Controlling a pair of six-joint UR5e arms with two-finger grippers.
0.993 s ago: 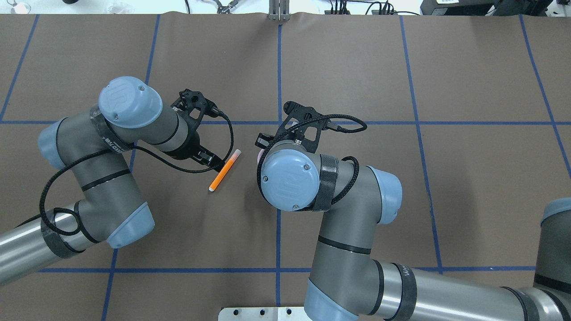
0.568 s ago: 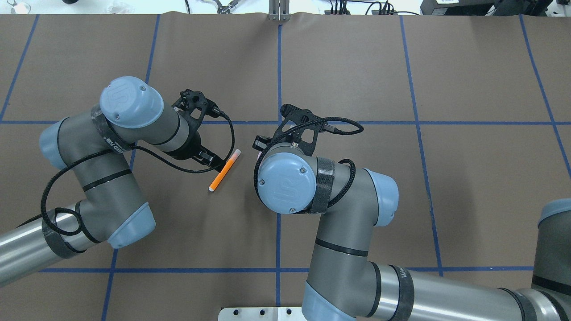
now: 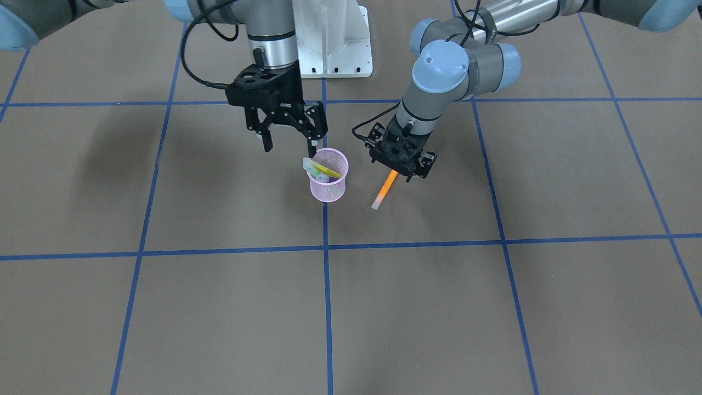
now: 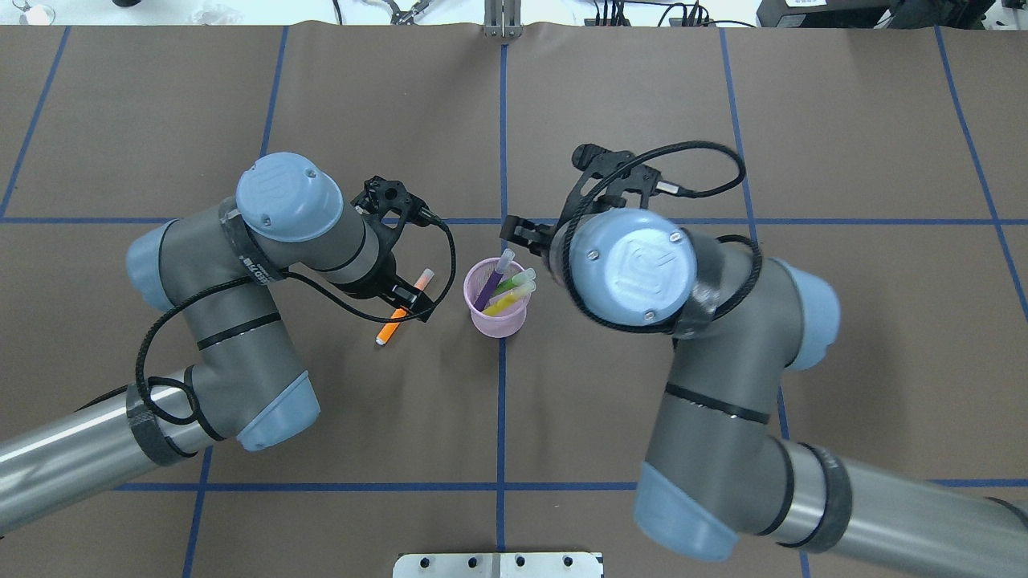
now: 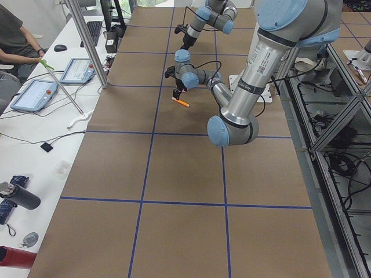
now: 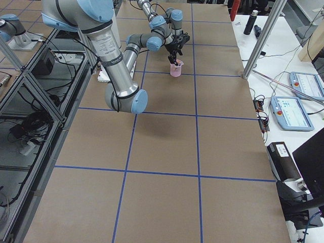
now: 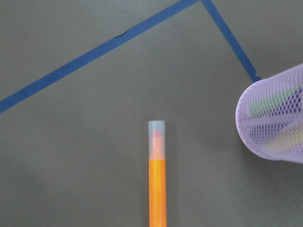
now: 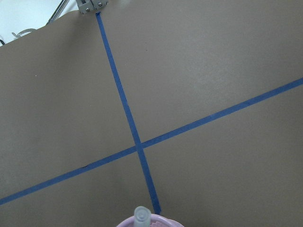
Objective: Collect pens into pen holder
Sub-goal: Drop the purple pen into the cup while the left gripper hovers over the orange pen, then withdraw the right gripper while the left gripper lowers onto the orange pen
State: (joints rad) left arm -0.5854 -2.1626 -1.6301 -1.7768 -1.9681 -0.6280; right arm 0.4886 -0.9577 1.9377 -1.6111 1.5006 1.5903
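Two fingers (image 3: 267, 144) of the right gripper (image 3: 289, 148) stand wide apart with nothing between them, hanging just above the pen holder (image 3: 328, 191), one fingertip close over its rim. Inside that pink mesh cup lean a purple pen (image 4: 491, 286), a green pen (image 4: 515, 281) and a yellow pen (image 4: 504, 303), pale caps up. The left gripper (image 3: 404, 164) sits low over one end of the orange pen (image 3: 385, 187), which lies on the brown surface (image 3: 219, 307) near the cup; this gripper is spread, not pinching. Blue tape lines (image 3: 326, 285) cross the surface.
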